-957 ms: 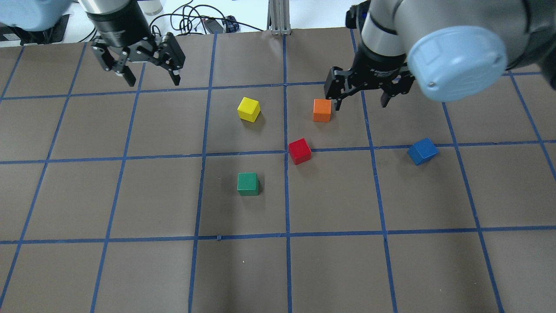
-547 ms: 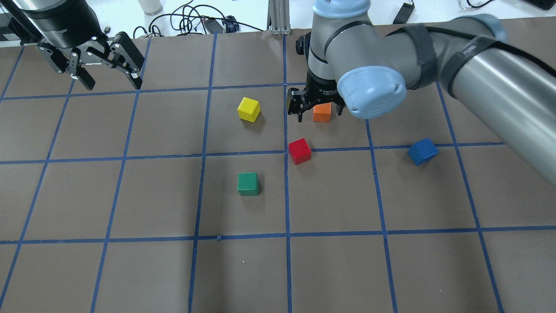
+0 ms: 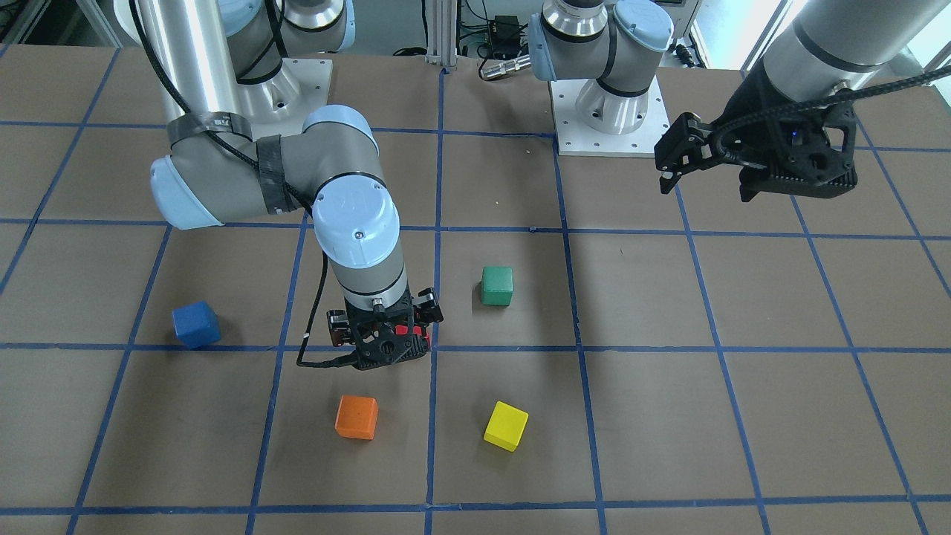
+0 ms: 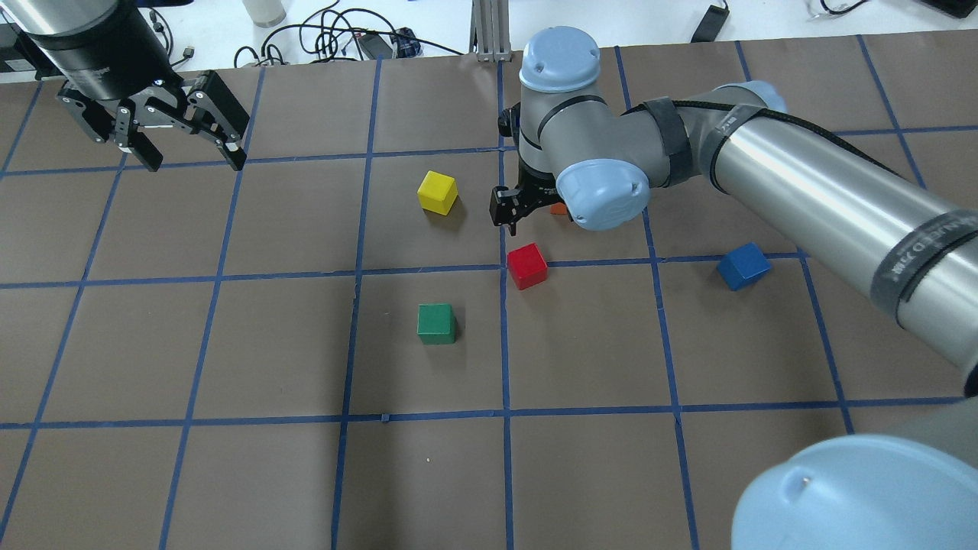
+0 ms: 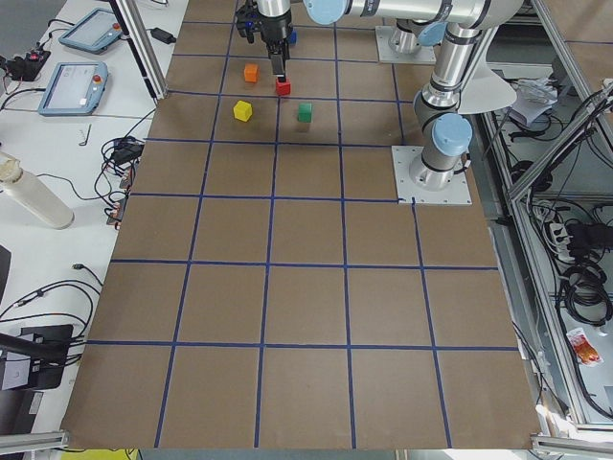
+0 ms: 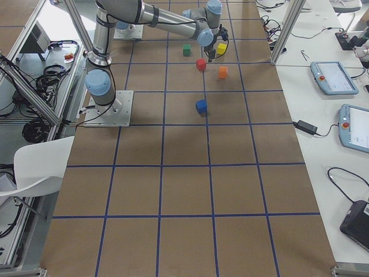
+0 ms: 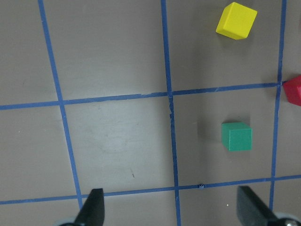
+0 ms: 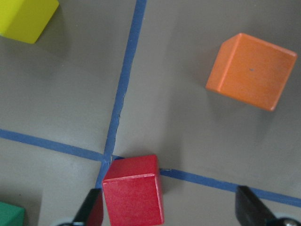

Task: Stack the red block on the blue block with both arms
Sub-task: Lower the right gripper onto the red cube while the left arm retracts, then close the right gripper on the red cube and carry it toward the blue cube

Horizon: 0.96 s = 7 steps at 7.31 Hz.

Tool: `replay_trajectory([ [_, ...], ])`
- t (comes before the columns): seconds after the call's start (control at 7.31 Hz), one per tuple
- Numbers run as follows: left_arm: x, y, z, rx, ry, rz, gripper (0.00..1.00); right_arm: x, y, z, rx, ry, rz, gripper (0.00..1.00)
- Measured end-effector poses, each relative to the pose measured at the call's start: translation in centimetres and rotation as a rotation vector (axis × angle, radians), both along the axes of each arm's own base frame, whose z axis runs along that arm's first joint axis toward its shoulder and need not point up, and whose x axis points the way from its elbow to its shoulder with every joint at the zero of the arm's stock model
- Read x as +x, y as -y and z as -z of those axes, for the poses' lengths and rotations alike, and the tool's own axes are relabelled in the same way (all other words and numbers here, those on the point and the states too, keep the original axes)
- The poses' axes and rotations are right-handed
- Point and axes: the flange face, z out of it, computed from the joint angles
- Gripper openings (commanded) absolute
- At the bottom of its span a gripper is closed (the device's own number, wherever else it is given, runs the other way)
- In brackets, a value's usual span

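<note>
Most of red block [image 3: 403, 330] hides behind right pincer [image 3: 385, 328].

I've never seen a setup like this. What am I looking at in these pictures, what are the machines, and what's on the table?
You're seeing a robot with two jointed arms, the left arm and the right arm, at a table with a blue tape grid. Each arm ends in a black two-finger gripper. The pictures show one moment from six cameras: one over the robot's shoulders, one facing it, one at each table end, one on each wrist. Five small cubes lie on the table: red block, blue block, green block, yellow block, orange block. Nothing is held. The right gripper is open, hovering by the red block; the left gripper is open, off to one side.
</note>
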Motion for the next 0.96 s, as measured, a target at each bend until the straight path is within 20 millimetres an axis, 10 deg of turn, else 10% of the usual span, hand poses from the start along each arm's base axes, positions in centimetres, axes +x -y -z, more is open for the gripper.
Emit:
replay_trajectory([
  [0.55, -0.1, 0.0, 1.5, -0.014, 0.003, -0.006, 1.00, 1.8, -1.3, 4.7, -0.012, 0.005, -0.031, 1.00],
  [0.96, 0.0, 0.6, 2.5, 0.000, 0.005, -0.022, 1.00, 2.3, -3.1, 6.4, 0.018, -0.010, -0.068, 0.49],
])
